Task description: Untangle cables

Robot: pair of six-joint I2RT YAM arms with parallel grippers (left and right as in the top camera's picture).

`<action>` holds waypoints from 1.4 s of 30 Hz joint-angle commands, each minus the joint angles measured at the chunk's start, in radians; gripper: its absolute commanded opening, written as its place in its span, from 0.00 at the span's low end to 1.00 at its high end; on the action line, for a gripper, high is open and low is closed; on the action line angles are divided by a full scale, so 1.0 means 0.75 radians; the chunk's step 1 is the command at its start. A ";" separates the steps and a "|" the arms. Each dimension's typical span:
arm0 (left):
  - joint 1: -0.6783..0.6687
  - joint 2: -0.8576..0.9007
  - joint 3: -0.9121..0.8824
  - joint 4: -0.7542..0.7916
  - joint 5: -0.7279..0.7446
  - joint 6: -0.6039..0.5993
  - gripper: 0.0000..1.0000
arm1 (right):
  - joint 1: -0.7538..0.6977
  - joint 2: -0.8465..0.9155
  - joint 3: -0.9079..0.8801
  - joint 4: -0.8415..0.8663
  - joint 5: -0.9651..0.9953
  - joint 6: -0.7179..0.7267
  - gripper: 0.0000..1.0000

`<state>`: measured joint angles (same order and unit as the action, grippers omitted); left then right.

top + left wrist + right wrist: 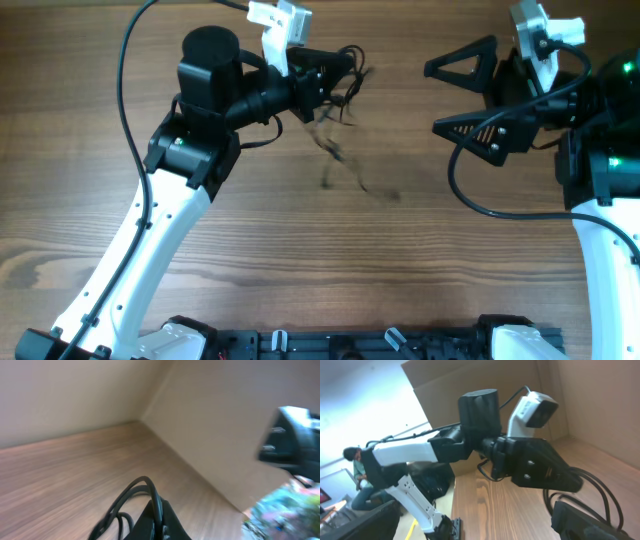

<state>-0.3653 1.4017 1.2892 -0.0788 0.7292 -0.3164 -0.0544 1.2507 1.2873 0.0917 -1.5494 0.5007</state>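
In the overhead view the cables (338,148) are a loose bunch of thin black cords. They hang from my left gripper (340,72) above the table, and a blurred strand reaches toward the middle. The left gripper is shut on them at the top; in the left wrist view its closed jaws (159,519) pinch a black loop of the cables (131,494). My right gripper (433,98) stands wide open to the right of the cables, apart from them, with nothing between its fingers. In the right wrist view one dark finger (576,521) shows beside the cables (605,491).
Thick black robot wiring (128,70) arcs over the left arm, and more wiring (470,195) loops by the right arm. A cardboard wall (220,435) stands behind the wooden table (300,260). A black rail (350,345) runs along the front edge.
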 commanded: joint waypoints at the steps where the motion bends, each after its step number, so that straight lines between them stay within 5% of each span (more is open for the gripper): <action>1: 0.004 -0.008 0.003 0.042 0.181 -0.019 0.04 | -0.008 -0.017 0.020 -0.121 0.184 -0.005 1.00; 8: 0.005 -0.050 0.003 0.192 0.109 -0.208 0.04 | -0.008 -0.017 0.020 -0.785 1.001 -0.216 1.00; 13: -0.032 -0.054 0.003 0.334 0.058 -0.334 0.04 | -0.007 -0.017 0.020 -0.954 0.870 -0.722 1.00; 21: -0.132 -0.054 0.003 0.409 0.063 -0.334 0.04 | -0.007 -0.012 0.020 -0.942 0.897 -0.983 1.00; 42: -0.267 -0.055 0.003 0.445 0.119 -0.338 0.04 | -0.007 -0.012 0.020 -0.807 1.028 -1.012 1.00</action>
<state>-0.5602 1.3888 1.2858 0.2451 0.7914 -0.5632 -0.0563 1.2461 1.2984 -0.5262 -0.7998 -0.2417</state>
